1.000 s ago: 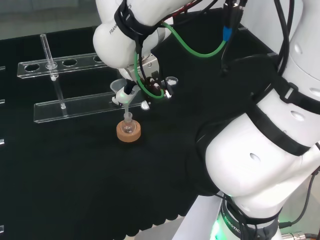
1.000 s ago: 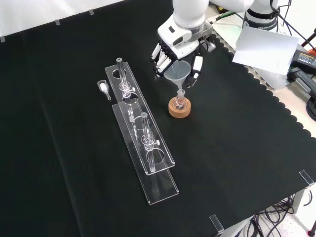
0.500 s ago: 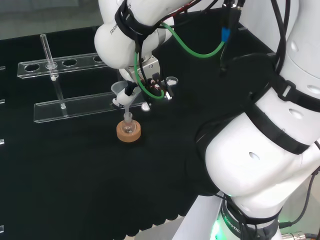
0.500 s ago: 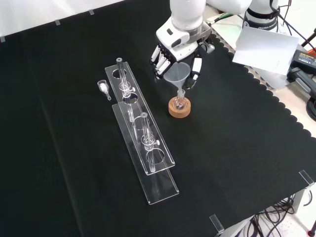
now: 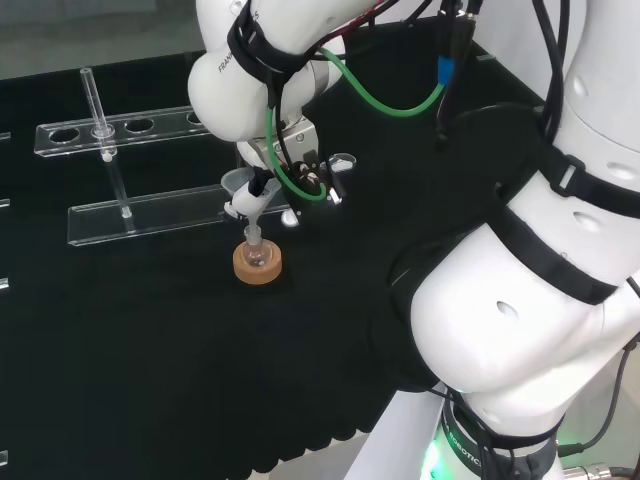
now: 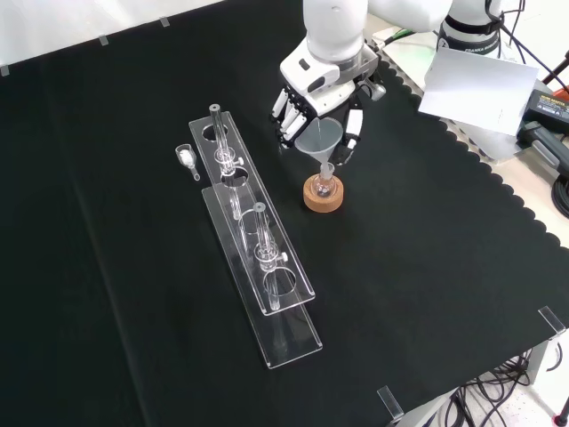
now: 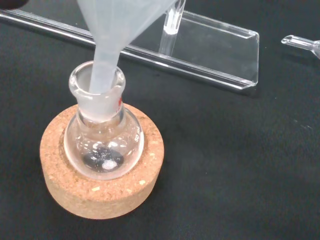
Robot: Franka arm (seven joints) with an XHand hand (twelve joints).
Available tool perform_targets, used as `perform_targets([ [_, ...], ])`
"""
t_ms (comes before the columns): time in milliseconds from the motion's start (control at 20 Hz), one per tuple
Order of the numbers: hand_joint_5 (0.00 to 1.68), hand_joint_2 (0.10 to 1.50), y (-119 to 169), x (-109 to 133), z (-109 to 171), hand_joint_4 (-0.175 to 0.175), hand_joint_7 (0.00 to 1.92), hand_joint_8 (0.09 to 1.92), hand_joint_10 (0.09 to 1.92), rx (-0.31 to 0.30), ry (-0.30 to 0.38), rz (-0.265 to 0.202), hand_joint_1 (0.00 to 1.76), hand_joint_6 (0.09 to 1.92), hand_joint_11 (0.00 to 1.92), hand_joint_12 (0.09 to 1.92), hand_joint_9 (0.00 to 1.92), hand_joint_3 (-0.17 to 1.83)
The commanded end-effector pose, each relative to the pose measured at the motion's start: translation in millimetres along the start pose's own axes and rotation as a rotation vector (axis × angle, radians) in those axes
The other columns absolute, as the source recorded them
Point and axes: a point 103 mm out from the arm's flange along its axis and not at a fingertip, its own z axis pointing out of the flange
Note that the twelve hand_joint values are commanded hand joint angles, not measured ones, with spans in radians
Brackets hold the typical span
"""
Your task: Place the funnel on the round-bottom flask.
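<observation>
The black and white hand (image 6: 318, 105) gripped one translucent plastic funnel (image 6: 319, 139), its stem inside the neck of one clear round-bottom glass flask (image 7: 103, 140) on one cork ring (image 7: 100, 192) beside one clear rack (image 6: 267, 294).

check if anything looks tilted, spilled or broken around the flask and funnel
Nothing is spilled or broken. The funnel leans a little, its stem already inside the neck of the round-bottom flask, which sits upright in its cork ring. The hand has its fingers round the funnel's cone.
</observation>
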Motion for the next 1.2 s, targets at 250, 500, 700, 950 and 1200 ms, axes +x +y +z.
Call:
perform_targets([
  [250, 0.76, 0.87, 2.0, -2.1, 1.5, -0.087, 0.88, 0.80, 0.38, 0.005, 0.003, 0.015, 0.76, 0.76, 0.85, 1.06, 1.22, 0.51],
  [500, 0.74, 0.87, 5.7, -0.1, 0.8, -0.088, 0.87, 0.80, 0.38, 0.018, -0.010, 0.028, 0.76, 0.77, 0.84, 1.07, 1.21, 0.51],
  [700, 0.73, 0.86, 4.9, 1.8, 1.5, -0.088, 0.86, 0.81, 0.38, 0.020, -0.012, 0.033, 0.76, 0.77, 0.83, 1.07, 1.20, 0.51],
  [950, 0.67, 0.85, 3.6, 0.5, 2.8, -0.089, 0.82, 0.82, 0.41, 0.029, 0.000, 0.028, 0.75, 0.78, 0.79, 1.10, 1.16, 0.52],
  [1200, 0.62, 0.83, 3.3, -2.2, 4.2, -0.091, 0.80, 0.83, 0.43, 0.034, 0.005, 0.024, 0.74, 0.77, 0.76, 1.13, 1.13, 0.52],
])
